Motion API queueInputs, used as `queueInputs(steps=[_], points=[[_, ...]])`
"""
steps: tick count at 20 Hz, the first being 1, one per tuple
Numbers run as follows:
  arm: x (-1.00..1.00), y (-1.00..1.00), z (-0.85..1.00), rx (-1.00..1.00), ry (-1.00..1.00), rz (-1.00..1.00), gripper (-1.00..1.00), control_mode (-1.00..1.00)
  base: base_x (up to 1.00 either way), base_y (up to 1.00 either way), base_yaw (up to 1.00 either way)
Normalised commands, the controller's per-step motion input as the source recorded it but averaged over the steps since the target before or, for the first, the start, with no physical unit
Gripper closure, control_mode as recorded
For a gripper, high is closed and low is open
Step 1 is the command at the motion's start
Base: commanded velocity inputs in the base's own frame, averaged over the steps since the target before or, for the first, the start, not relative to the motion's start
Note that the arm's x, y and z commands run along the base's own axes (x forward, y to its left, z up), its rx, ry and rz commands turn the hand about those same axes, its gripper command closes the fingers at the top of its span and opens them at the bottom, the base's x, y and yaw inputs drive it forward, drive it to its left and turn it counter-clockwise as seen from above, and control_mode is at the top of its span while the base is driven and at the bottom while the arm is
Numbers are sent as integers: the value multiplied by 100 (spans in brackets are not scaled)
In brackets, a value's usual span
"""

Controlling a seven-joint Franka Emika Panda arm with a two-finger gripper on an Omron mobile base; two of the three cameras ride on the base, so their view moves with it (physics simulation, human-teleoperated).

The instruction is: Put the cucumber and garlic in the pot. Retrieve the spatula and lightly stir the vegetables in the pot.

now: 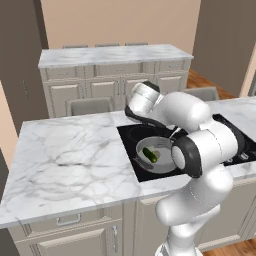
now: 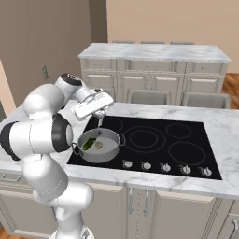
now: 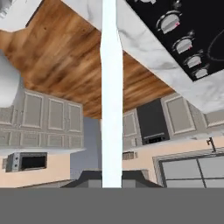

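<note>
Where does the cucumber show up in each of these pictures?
Left base view: the cucumber lies in the pot, right of centre, beside the arm's elbow.
Right base view: the cucumber lies on the left side of the pot, left of centre.
Hand view: I cannot find it there.
Shared landmark: the black cooktop.

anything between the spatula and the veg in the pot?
Nothing visible. The tool is shut on the spatula, whose handle slants down into the open pot. Cucumber and garlic lie uncovered on its floor.
</note>
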Motion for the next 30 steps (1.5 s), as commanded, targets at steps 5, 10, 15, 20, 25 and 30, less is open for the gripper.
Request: queueInputs(steps=[5, 10, 15, 20, 25, 30], points=[[10, 36, -5, -9, 9, 18, 100, -100, 0, 0, 0], [2, 5, -6, -15, 6, 8, 100, -100, 0, 0, 0], [3, 13, -38, -6, 1, 9, 100, -100, 0, 0, 0], [10, 3, -14, 0, -16, 5, 100, -100, 0, 0, 0], [23, 22, -15, 0, -4, 7, 100, -100, 0, 0, 0], [19, 0, -59, -1, 0, 2, 100, -100, 0, 0, 0]])
